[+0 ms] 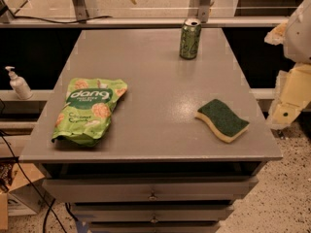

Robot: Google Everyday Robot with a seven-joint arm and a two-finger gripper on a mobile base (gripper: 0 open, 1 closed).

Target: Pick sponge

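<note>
The sponge (222,119) lies flat near the right front of the grey cabinet top (160,81). It has a dark green scouring top over pale yellow foam and wavy edges. My gripper (290,100) is at the right edge of the view, beside the cabinet's right side and to the right of the sponge. It is apart from the sponge and holds nothing that I can see. Part of the arm (299,30) shows above it.
A light-green snack bag (90,109) lies on the left of the top. A green drink can (190,38) stands at the back right. A soap pump bottle (18,83) is on a ledge at the left. Drawers (153,191) are below the front edge.
</note>
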